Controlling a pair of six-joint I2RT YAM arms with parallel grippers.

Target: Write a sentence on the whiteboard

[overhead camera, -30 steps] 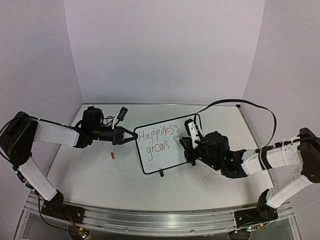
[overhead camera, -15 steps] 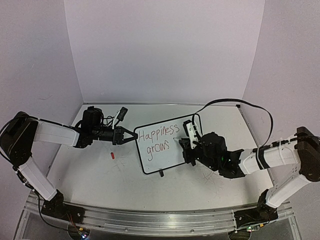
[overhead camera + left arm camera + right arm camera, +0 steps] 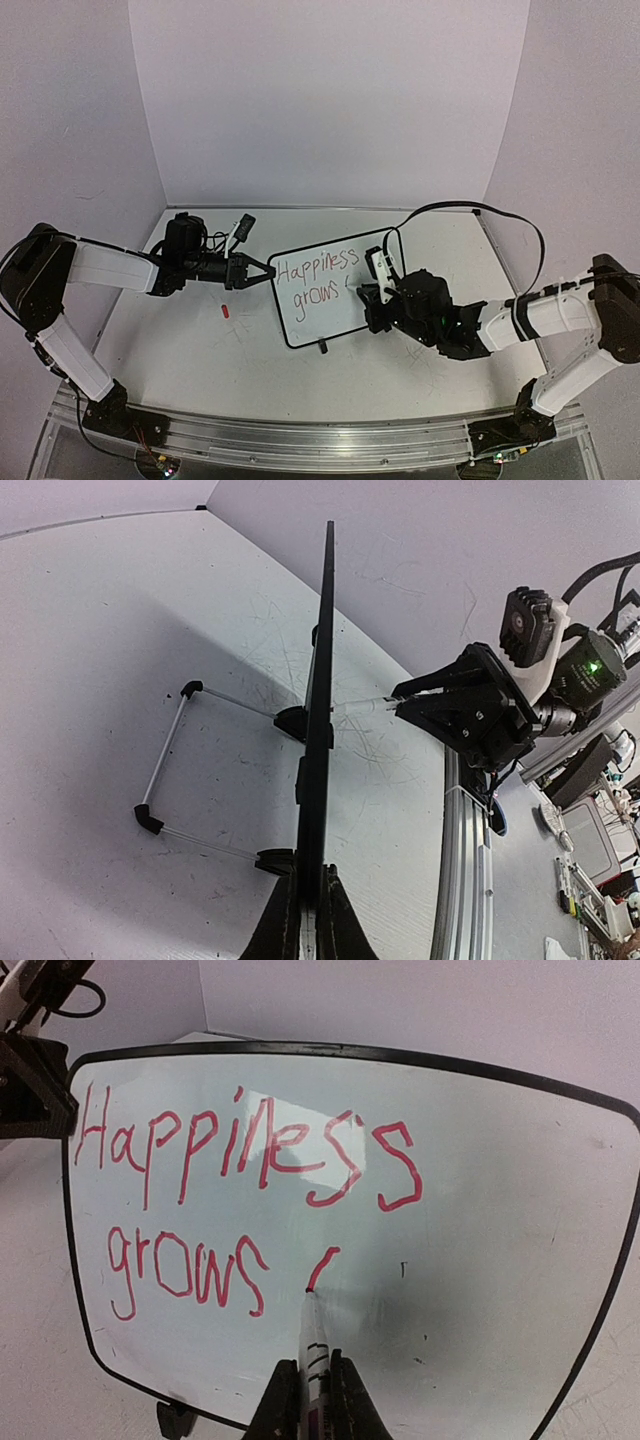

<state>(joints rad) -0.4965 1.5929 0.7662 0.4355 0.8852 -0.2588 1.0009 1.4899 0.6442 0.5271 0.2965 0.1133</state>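
- Lying loose on the table [image 3: 180, 350], left of everything I work on, is a small red piece [image 3: 225, 310]; I take it for the marker's cap, though it is too small to be sure
- My left gripper [image 3: 266, 273] is clenched on the left edge of the whiteboard [image 3: 340, 318]; the left wrist view shows my fingers [image 3: 275, 935] pinching the thin black frame edge-on. I hold it there so the board cannot slide or tip back when the pen presses on it
- The whiteboard stands tilted near the middle of the table, propped on its wire stand [image 3: 165, 780] and small black feet, with its writing face turned toward my right arm
- The sentence [image 3: 250, 1150] runs in red, "Happiness" above and "grows" beneath; just right of "grows" is one short lone stroke, which I judge to be the start of the last word, so the task looks well along
- The marker [image 3: 313, 1345] has its red tip touching the board at the foot of that stroke
- My right gripper [image 3: 306, 1405] is closed around the marker's barrel, a finger on either side, the pen pointing straight out so the wrist camera can watch the tip
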